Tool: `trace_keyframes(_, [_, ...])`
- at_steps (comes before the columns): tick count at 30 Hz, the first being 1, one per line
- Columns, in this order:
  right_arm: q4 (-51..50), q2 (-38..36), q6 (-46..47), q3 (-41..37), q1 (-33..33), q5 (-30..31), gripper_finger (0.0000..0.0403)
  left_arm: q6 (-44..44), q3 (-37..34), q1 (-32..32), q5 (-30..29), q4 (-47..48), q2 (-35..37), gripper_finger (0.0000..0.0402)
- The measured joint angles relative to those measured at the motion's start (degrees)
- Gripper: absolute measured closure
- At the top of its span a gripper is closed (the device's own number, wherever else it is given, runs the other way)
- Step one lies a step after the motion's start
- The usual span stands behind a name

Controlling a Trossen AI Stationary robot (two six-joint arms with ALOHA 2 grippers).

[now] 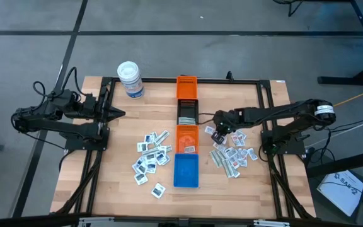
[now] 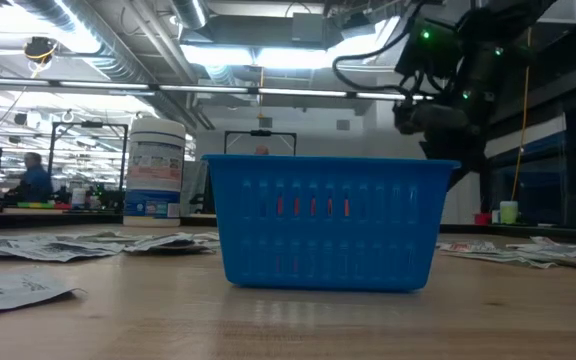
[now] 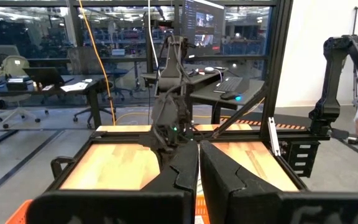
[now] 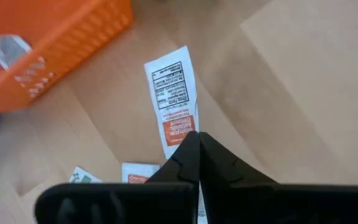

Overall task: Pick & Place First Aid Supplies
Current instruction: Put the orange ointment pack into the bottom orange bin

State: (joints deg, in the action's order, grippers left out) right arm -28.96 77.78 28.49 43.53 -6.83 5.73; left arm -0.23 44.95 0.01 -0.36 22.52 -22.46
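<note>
Wood forms the table (image 1: 232, 195), framed in black rail. Both arms are dark. The left arm waits at 9 o'clock, its gripper (image 1: 120, 114) pinched together on nothing, pointing toward centre. The right arm reaches in from 3 o'clock; the right gripper (image 1: 217, 134) hangs just right of the lower orange bin (image 1: 187, 139).

Four bins run in a line from 12 to 6 o'clock: orange (image 1: 186, 87), black (image 1: 188, 112), orange, blue (image 1: 186, 170). A white tub (image 1: 130, 79) stands at 11 o'clock.

Packets lie in two scatters: one group (image 1: 151, 157) at 7 o'clock of the line, another (image 1: 235, 154) at 4 o'clock, under and beside the right gripper.

In the right wrist view the fingers (image 4: 219, 165) are clenched on one packet (image 4: 174, 99), white with black print and a red band. The packet hangs over bare wood, beside the orange bin's wall (image 4: 61, 43).
</note>
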Motion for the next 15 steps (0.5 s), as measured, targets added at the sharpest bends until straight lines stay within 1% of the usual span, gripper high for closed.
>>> trace_keyframes(6, [-1.71,-2.11,-4.00,3.72,-3.31,0.30,0.0400,-0.01,0.00,0.00,0.00,0.00,0.02,0.0393])
trace_keyframes(15, [-1.61,-2.40,-10.97,10.24,-7.24,0.33,0.0400,0.00,0.00,-0.01,-0.02,0.00,0.00,0.0390])
